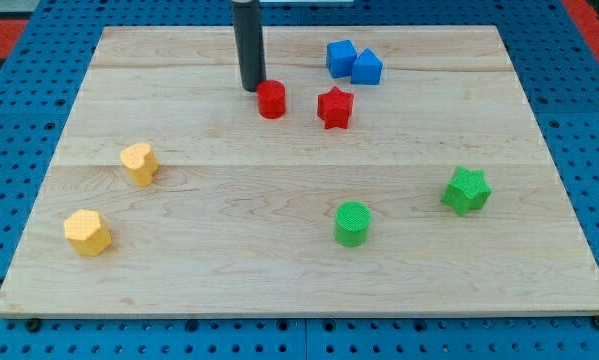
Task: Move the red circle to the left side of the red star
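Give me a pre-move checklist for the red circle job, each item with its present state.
1. My tip in view at board height: ok.
2. Tip beside the red circle, on its left: ok.
3. Tip touching the circle: cannot tell.
4. Circle already on the view's left of the red star: ok.
5. Gap between circle and star free of blocks: ok.
6. Blue blocks apart from the star, toward the view's top: ok.

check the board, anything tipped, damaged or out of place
Nothing stands out. All blocks sit flat on the wooden board. My tip is just at the view's left of the red circle, which lies left of the red star.
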